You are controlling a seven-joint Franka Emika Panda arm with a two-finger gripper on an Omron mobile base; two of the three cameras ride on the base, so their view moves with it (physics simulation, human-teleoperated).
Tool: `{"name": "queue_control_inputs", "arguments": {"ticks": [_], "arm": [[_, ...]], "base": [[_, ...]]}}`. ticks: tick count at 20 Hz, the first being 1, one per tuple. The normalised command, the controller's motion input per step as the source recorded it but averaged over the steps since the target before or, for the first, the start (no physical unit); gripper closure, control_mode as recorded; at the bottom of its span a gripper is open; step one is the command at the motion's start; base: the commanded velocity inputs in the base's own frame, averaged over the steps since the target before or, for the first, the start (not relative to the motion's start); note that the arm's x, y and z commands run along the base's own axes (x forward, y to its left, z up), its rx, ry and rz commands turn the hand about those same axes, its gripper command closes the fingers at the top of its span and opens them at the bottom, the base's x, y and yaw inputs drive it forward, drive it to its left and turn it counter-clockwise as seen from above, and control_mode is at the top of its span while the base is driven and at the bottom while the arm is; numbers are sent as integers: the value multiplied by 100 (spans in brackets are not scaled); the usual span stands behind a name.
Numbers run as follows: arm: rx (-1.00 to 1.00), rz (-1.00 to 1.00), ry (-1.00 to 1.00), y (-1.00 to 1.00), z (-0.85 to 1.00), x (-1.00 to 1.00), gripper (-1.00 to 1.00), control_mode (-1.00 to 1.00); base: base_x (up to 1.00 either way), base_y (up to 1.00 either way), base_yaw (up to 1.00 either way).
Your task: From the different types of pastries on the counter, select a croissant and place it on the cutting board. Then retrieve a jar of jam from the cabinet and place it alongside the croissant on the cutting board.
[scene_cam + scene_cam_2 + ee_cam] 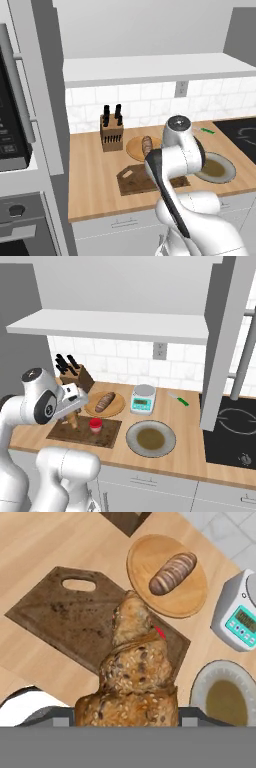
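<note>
My gripper [73, 414] is shut on the croissant [132, 677], a lumpy golden-tan pastry that hangs from the fingers over the dark brown cutting board [107, 435]. In the hand view the croissant covers the board's [60, 619] right half. The jar of jam [95, 425], with its red lid, stands on the board just right of the croissant [74, 421]; in the hand view a red sliver of the jar's lid [159, 632] shows behind the pastry. The darker scored loaf [105, 401] lies on a round wooden plate [118, 406] behind the board. In the left base view my arm hides the gripper.
A knife block [76, 375] stands at the back left of the counter [185, 456]. A white kitchen scale [143, 398] sits right of the plate, and a bowl of brown liquid [150, 439] right of the board. A green-handled knife [178, 399] lies near the cooktop [232, 431].
</note>
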Motion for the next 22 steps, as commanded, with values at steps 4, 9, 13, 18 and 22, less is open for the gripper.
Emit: {"name": "queue_control_inputs", "arguments": {"ticks": [4,9,13,18,22], "arm": [[-1,0,-10,100,19,0,100,-100],[14,-3,1,12,1,10,100,-100],[36,-12,12,-6,-18,36,100,-100],[4,-5,7,2,0,17,100,-100],[-20,-6,25,2,-27,34,100,-100]], "base": [[0,0,0],[0,0,0],[0,0,0],[0,0,0],[0,0,0]]}}
